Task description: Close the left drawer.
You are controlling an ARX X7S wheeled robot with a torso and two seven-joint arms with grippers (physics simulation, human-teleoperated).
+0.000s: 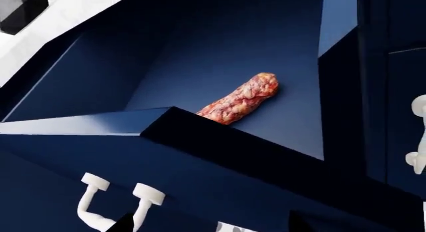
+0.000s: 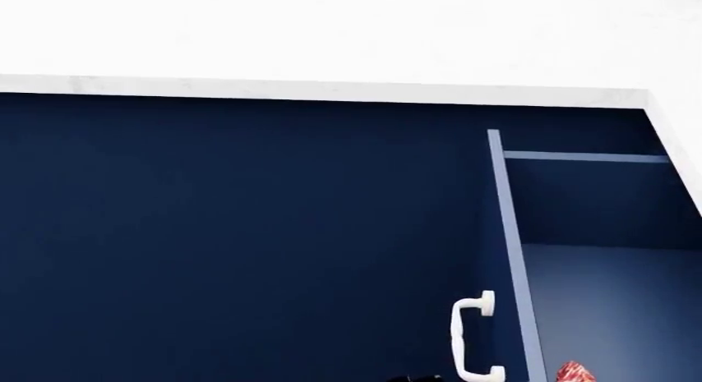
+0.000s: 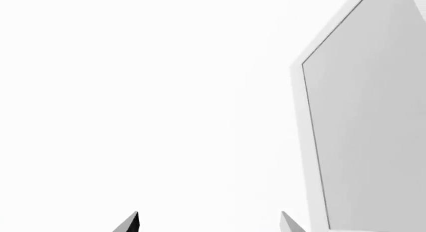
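Below the white countertop [image 2: 329, 90], the left drawer [image 2: 593, 292] stands pulled out from the navy cabinet front, its curved white handle [image 2: 474, 337] facing outward. A reddish, marbled piece of meat [image 1: 241, 98] lies on the drawer's slate-blue floor. The left gripper is barely visible, its state impossible to tell. The right gripper [image 3: 209, 223] hangs apart, fingertips spread and holding nothing, near a pale panel [image 3: 366, 117].
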